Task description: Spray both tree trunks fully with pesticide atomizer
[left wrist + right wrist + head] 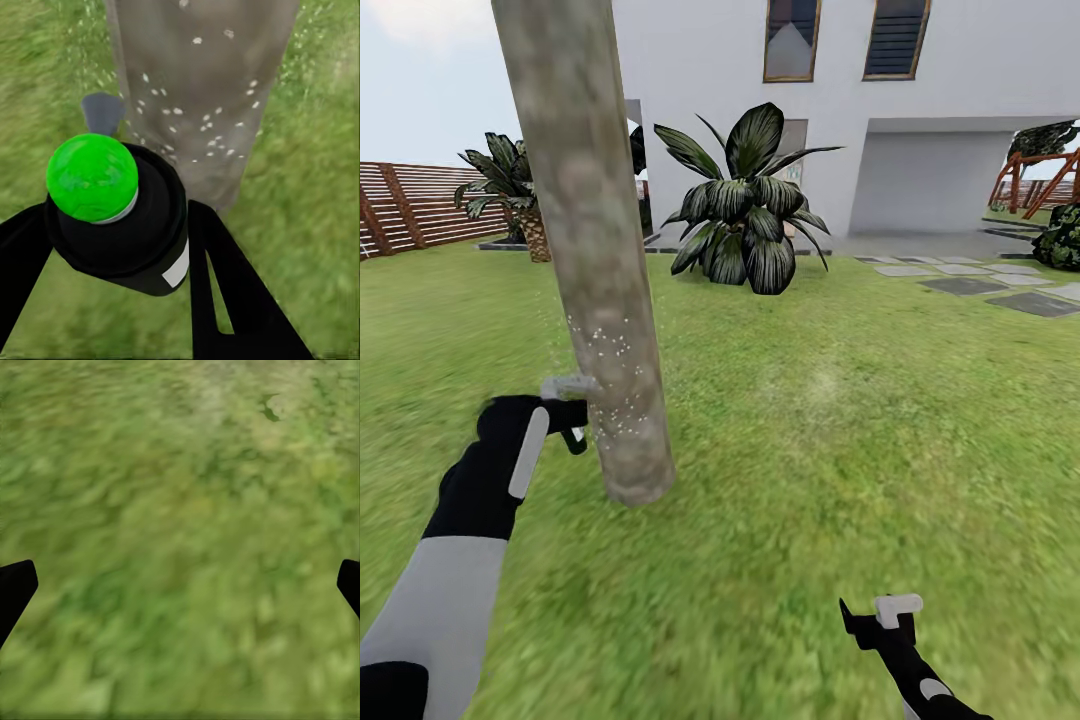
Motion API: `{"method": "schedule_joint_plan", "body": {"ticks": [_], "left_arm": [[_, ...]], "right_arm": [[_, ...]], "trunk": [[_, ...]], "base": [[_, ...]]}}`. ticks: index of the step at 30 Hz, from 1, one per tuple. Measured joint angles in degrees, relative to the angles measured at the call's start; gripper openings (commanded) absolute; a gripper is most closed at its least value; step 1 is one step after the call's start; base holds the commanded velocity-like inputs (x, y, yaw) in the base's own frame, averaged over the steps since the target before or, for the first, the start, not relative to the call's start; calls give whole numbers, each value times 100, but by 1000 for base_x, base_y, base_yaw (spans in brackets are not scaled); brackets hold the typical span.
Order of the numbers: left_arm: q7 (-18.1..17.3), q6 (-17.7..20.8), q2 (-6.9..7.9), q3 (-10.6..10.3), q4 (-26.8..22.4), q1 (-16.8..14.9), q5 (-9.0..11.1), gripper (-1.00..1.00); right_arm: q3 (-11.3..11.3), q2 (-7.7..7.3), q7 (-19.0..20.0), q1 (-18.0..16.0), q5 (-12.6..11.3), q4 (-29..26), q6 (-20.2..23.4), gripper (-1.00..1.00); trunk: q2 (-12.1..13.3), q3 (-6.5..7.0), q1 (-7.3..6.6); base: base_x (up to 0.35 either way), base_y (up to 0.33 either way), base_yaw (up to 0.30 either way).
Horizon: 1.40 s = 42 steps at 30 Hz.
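Nearest, at 5 o'clock, right end effector (pixel 875 612) hangs released over grass. At 9 o'clock, left end effector (pixel 161 247) is clenched on the pesticide atomizer (pixel 120 217), nozzle just beside the tree trunk (pixel 595 260). White pesticide (pixel 610 380) specks only the lower trunk; sweep upward and around for full coverage.

Head camera looks forward and down across the lawn (pixel 790 420) from above both arms, tree trunk (pixel 585 250) close at left, white house (pixel 960 130) beyond. Left wrist camera peers along its gripper (pixel 120 247) at very close range, facing the same tree trunk (pixel 202 82) and its white specks (pixel 206 124). Right wrist camera points straight down at nearby grass (pixel 180 532), part of that lawn.
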Motion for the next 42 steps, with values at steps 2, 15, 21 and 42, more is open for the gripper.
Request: {"method": "schedule_joint_plan", "body": {"ticks": [2,15,21,42], "left_arm": [[-17,-18,-9,1,28,158,7,-100],[24,-1871,-4,7,1634,1090,-23,-100],[56,-2304,-5,21,1970,1261,-40,-100],[212,-2995,-11,1,2591,1388,-52,-100]], "right_arm": [[0,2,0,0,0,0,-3,100],[0,4,8,0,0,0,-3,100],[0,8,9,0,0,0,-4,100],[0,26,0,0,0,7,-3,100]], "trunk": [[0,0,0],[0,1,0],[0,1,-1],[0,1,-1]], "base": [[0,0,0],[2,-61,0],[82,-268,0],[31,-274,177]]}}
